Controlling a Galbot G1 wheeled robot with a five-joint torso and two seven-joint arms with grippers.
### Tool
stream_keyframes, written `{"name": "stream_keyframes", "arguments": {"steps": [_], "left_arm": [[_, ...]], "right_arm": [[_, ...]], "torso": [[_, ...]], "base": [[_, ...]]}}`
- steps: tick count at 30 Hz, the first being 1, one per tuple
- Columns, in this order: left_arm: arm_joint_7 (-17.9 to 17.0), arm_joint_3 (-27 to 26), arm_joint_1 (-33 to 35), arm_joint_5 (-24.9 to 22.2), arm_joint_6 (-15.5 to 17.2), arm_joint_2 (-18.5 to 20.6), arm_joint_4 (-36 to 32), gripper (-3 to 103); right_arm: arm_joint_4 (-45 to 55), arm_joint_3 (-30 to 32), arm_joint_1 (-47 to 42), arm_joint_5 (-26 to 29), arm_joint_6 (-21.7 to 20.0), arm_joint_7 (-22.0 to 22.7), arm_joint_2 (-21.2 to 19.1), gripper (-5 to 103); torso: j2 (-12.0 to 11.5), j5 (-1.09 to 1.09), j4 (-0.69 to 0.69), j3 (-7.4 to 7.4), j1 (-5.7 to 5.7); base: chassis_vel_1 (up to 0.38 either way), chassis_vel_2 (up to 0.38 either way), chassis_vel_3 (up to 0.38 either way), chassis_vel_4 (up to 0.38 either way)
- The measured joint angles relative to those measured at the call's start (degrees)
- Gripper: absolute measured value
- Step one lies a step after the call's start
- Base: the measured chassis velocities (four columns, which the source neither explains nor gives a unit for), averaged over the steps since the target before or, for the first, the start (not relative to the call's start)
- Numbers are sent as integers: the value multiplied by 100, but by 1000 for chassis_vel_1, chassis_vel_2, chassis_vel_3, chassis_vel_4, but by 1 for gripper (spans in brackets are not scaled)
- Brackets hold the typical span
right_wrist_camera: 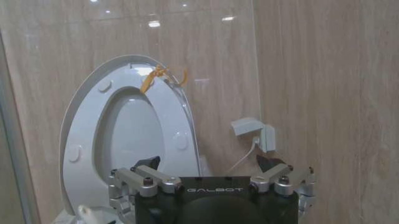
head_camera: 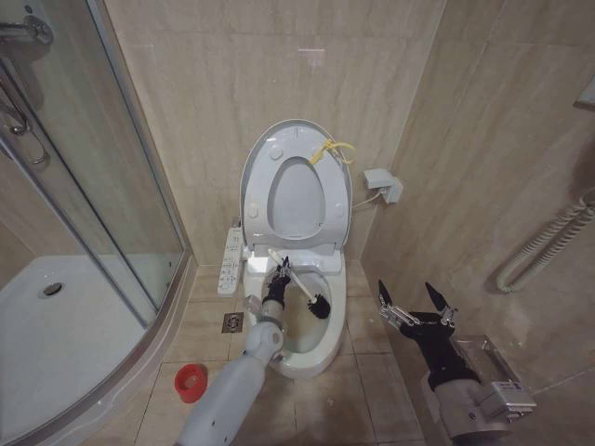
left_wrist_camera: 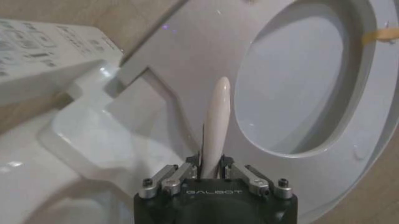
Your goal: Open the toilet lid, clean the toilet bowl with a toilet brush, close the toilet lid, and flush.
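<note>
The shower enclosure (head_camera: 84,232) fills the robot's left side, its glass wall near the toilet and crowding the left arm's elbow room. The toilet bowl (head_camera: 307,358) sits open against the tiled wall, and the toilet lid (head_camera: 256,172) stands upright with the seat (head_camera: 299,200) folded against it, yellow cord loop (head_camera: 333,151) dangling at the top; it leans back there so the bowl is clear for scrubbing. The control panel (head_camera: 230,262) juts out beside the bowl, just by the working arm. The right pincer (head_camera: 416,302) hovers released, jaws spread, well off to the right over the floor, apparently waiting. The left pincer (head_camera: 283,270) is clenched on the toilet brush (head_camera: 302,287), gripping the pale handle with the black head angled down inside the bowl, seemingly mid-scrub. The red holder cup (head_camera: 191,381) stands on the floor tiles, left of the bowl
</note>
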Motion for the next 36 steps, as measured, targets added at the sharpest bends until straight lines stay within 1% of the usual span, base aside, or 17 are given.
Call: {"name": "stream_keyframes", "arguments": {"steps": [4,6,7,10,13,14,15,17,20,23,26,27,29,30,32,33,36], "left_arm": [[340,-40,130,757,-242,74,379,17],[760,-123,119,2019,-633,51,1044,17],[760,-123,119,2019,-633,51,1044,17],[978,-236,3,3168,-1027,-53,1624,17],[950,-238,-55,3279,-1054,-127,1681,17],[929,-226,-96,3173,-1056,-170,1664,17],[919,-183,-125,2837,-1049,-218,1569,17],[913,-159,-132,2633,-1030,-239,1501,17],[764,-83,-91,1396,-781,-265,943,17],[718,-81,-26,1126,-692,-179,773,17],[775,-101,21,1206,-688,-92,816,17],[824,-125,44,1461,-719,-57,916,17],[1010,-178,92,2354,-921,15,1202,17],[1010,-178,92,2354,-921,15,1202,17],[1144,-241,150,3136,-1150,71,1282,17],[1175,-240,172,3258,-1204,88,1269,17],[1178,-214,219,3162,-1230,102,1105,17]], "right_arm": [[0,0,0,0,0,-1,0,100],[0,0,0,0,0,0,1,100],[0,0,0,0,0,0,1,100],[0,0,0,0,0,0,0,100],[0,0,0,0,0,0,0,100],[1,0,0,0,0,0,0,100],[0,0,0,0,0,0,0,100],[0,0,0,0,0,0,0,100],[0,0,0,0,0,0,0,100],[0,0,0,0,0,0,0,100],[0,0,0,0,0,0,0,100],[1,0,0,0,0,0,0,100],[0,0,0,0,0,0,0,100],[0,0,0,0,0,0,0,100],[0,0,0,0,0,0,0,100],[0,0,0,0,0,0,0,100],[1,0,0,0,0,0,0,100]], "torso": [[0,0,0,0,0],[0,-1,-1,1,0],[0,-1,-1,1,0],[0,1,-1,0,0],[-1,2,3,1,1],[0,2,1,1,0],[0,2,1,1,0],[-1,2,0,1,1],[-1,4,1,1,1],[0,3,2,1,0],[0,2,2,0,0],[0,0,0,0,0],[-1,0,0,1,1],[-1,0,0,1,1],[0,0,0,0,0],[-1,1,0,1,1],[0,0,0,1,0]], "base": [[0,0,0,0],[0,0,0,0],[0,0,0,0],[0,0,0,0],[0,0,0,0],[0,0,0,0],[0,0,0,0],[0,0,0,0],[0,0,0,0],[0,0,0,0],[0,0,0,0],[0,0,0,0],[0,0,0,0],[0,0,0,0],[0,0,0,0],[0,0,0,0],[0,0,0,0]]}}
